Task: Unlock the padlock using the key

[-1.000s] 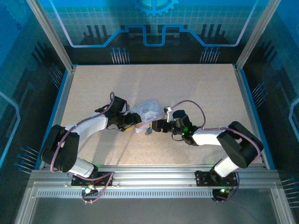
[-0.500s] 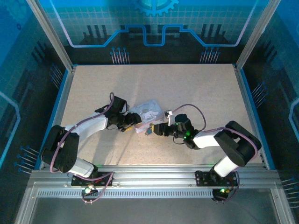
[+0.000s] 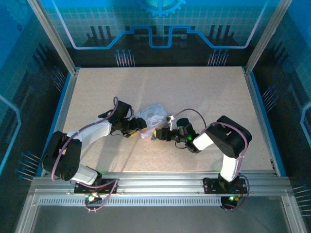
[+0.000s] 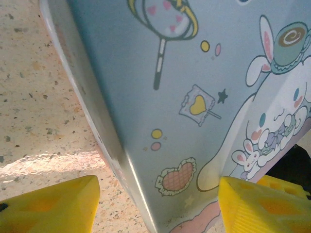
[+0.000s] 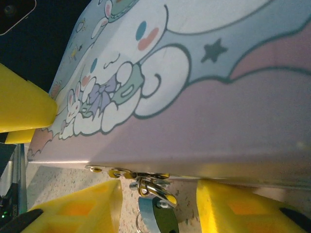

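L hand (image 4: 158, 187) part-open astride edge of pastel blue-and-pink cartoon-print tin box (image 4: 194, 73) on speckled beige tabletop (image 4: 29, 97), gap showing at one finger, so no firm clamp seen. Further R, small dark metal padlock (image 5: 156, 218) hanging off hasp at tin's lower rim, btw yellow fingers of R hand (image 5: 158, 190), about half open, touching nothing, holding nothing. Risks, prob.: tin sliding or tipping if nudged w/o solid L hold; loose lock swinging off line; fingers pinching hasp instead of lock body.
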Robot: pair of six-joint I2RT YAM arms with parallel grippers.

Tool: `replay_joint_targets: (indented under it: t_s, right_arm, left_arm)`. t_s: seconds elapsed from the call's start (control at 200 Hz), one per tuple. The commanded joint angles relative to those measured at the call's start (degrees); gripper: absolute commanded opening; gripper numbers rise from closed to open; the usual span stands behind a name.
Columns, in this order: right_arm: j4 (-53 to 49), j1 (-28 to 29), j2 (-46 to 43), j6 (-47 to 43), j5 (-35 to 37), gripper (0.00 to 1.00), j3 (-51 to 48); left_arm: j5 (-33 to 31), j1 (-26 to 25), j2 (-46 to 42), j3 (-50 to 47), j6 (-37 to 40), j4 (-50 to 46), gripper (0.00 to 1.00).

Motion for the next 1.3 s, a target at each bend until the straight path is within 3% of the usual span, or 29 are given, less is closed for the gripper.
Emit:
replay_joint_targets:
  t_s: [0.0, 0.28, 0.855, 1.291]
  right_arm:
    - [4.72, 0.84, 1.71, 1.03, -1.84, 0.45, 1.40]
    - [3.74, 0.92, 1.37, 0.71, -0.93, 0.39, 0.29]
    - [0.41, 0.98, -0.70, 0.84, 1.28, 0.14, -1.50]
    - [-0.42, 0.94, -2.98, 1.26, 2.18, 0.08, -2.12]
  left_arm:
    - [-0.99, -0.30, -1.05, -1.30, -0.55, -2.54, 0.66]
    - [-1.02, -0.31, -0.99, -1.32, -0.59, -2.51, 0.66]
    - [-1.26, -0.32, -1.36, -1.29, -0.61, -3.02, 0.66]
    - [-1.39, -0.32, -1.57, -1.11, -0.46, -3.48, 0.66]
